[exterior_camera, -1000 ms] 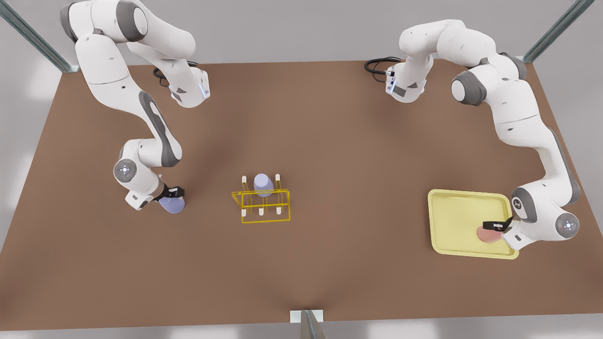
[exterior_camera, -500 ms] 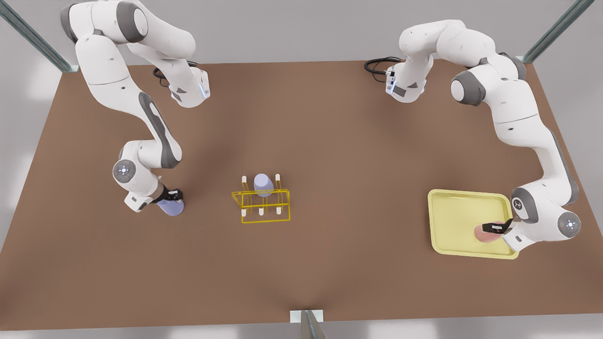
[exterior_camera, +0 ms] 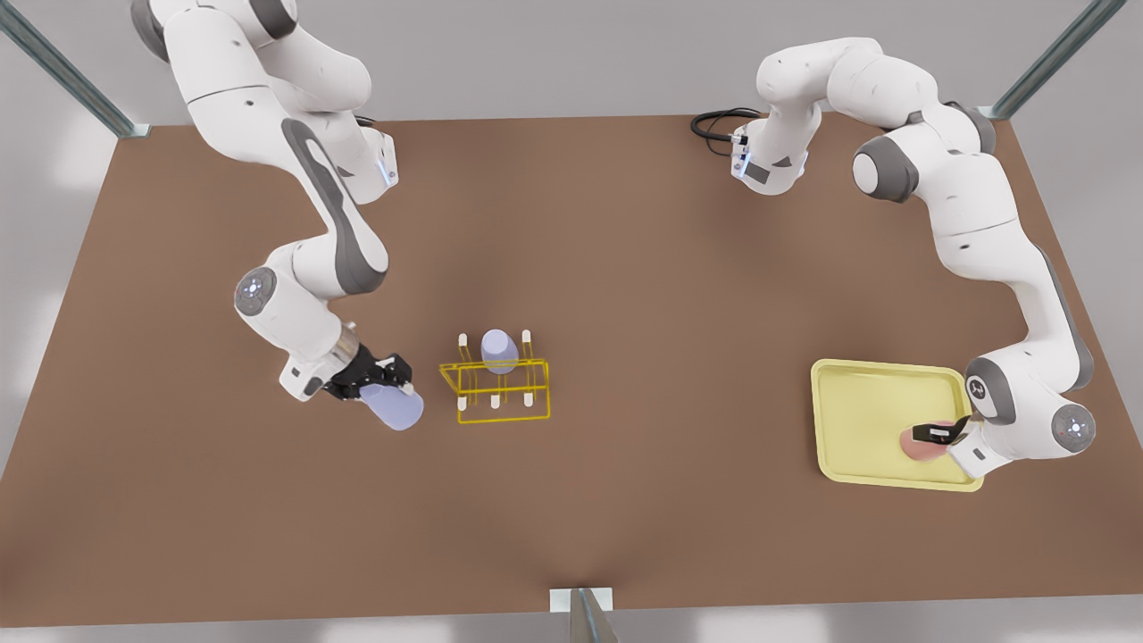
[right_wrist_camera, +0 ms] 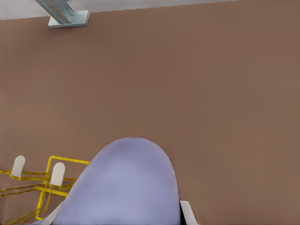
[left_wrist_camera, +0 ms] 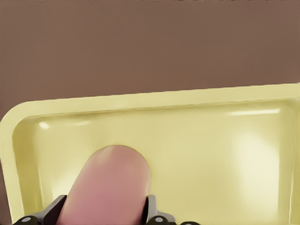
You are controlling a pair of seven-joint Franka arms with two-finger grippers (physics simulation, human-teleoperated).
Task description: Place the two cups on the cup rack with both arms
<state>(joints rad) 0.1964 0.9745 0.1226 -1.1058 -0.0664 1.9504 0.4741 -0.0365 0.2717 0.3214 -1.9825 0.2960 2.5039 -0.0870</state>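
My right gripper [exterior_camera: 379, 382], at the front view's left, is shut on the pale lavender cup [exterior_camera: 394, 408], which hangs tilted above the table just left of the yellow cup rack [exterior_camera: 496, 391]. In the right wrist view the lavender cup [right_wrist_camera: 124, 185] bulges between my fingers, with the rack's white-tipped pegs [right_wrist_camera: 57, 173] beside it. My left gripper [exterior_camera: 938, 434], at the front view's right, is shut on the pink cup [exterior_camera: 918, 445] low over the tray. The left wrist view has the pink cup [left_wrist_camera: 110, 187] held between both fingers [left_wrist_camera: 151, 208].
A second lavender tumbler [exterior_camera: 498, 350] sits upside down on a back peg of the rack. The flat pale-yellow tray [exterior_camera: 862, 402] lies at the front view's right, its raised rim [left_wrist_camera: 140, 99] around the pink cup. Brown table [exterior_camera: 625, 268] stretches between the arms.
My right arm has lifted the lavender cup and swung it to the front view's right, toward the rack, tilting it. The left gripper with the pink cup has barely moved.
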